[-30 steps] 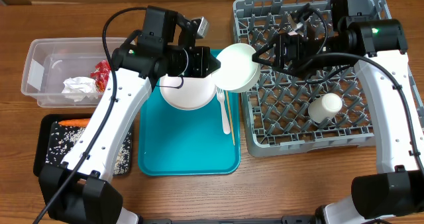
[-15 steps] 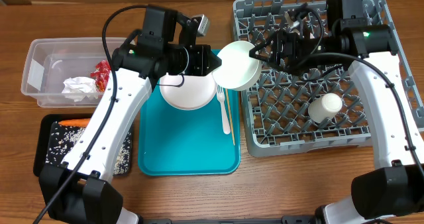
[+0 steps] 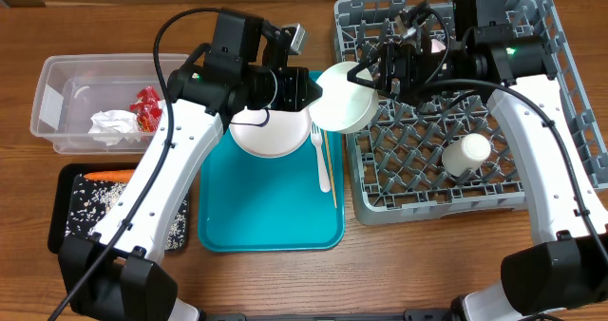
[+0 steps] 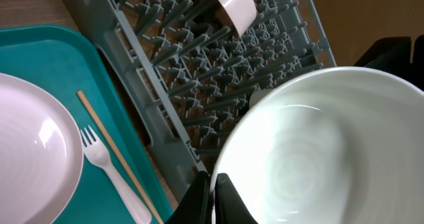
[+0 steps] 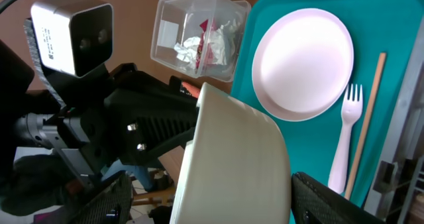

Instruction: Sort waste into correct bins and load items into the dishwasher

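My left gripper [image 3: 317,92] [image 4: 213,199] is shut on the rim of a white bowl [image 3: 342,97] [image 4: 324,151], held tilted in the air over the left edge of the grey dishwasher rack [image 3: 532,174] [image 4: 199,71]. From the right, my right gripper [image 3: 367,75] [image 5: 218,207] stands open astride the same bowl [image 5: 238,164], its left finger clear of the bowl and its right finger close against it. A white plate [image 3: 271,133] [image 5: 303,63], a plastic fork [image 3: 321,161] [image 5: 344,141] and a wooden stick [image 3: 329,166] [image 5: 368,114] lie on the teal tray [image 3: 266,221].
A small white cup [image 3: 467,153] lies in the rack, and a pale pink bowl [image 4: 232,5] stands at its far side. The clear tub [image 3: 57,93] holds a napkin [image 3: 114,124] and a red wrapper [image 3: 145,105]. The black tray [image 3: 66,183] holds a carrot [image 3: 106,176] and rice scraps [image 3: 104,204].
My right gripper has moved left over the rack until its fingers straddle the bowl, and they have narrowed. The left gripper keeps its hold and has barely shifted.
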`<act>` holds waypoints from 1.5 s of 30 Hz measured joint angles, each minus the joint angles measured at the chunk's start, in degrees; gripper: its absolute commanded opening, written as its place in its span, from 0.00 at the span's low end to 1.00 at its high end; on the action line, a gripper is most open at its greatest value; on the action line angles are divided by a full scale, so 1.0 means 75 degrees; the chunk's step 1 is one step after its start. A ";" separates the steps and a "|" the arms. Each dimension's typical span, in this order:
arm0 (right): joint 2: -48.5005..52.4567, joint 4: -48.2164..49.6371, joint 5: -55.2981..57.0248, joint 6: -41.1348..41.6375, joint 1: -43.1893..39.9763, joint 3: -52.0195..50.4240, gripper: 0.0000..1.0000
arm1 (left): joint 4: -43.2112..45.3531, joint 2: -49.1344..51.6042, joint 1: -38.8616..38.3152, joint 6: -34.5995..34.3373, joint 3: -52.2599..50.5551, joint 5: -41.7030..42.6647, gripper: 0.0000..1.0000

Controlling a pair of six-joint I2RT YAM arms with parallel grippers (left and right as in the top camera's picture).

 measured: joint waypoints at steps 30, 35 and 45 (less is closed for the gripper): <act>0.0000 -0.0860 0.0178 0.0067 0.0184 0.0000 0.63 | 0.0026 0.0000 -0.0015 0.0000 0.0000 -0.0119 0.04; 0.0000 -0.0857 0.0210 0.0085 0.0184 0.0000 0.59 | 0.0026 0.0000 -0.0015 0.0000 0.0000 -0.0119 0.04; 0.0000 -0.0871 0.0466 0.0134 0.0181 -0.0015 0.53 | -0.0006 0.0000 -0.0015 0.0000 0.0000 -0.0119 0.07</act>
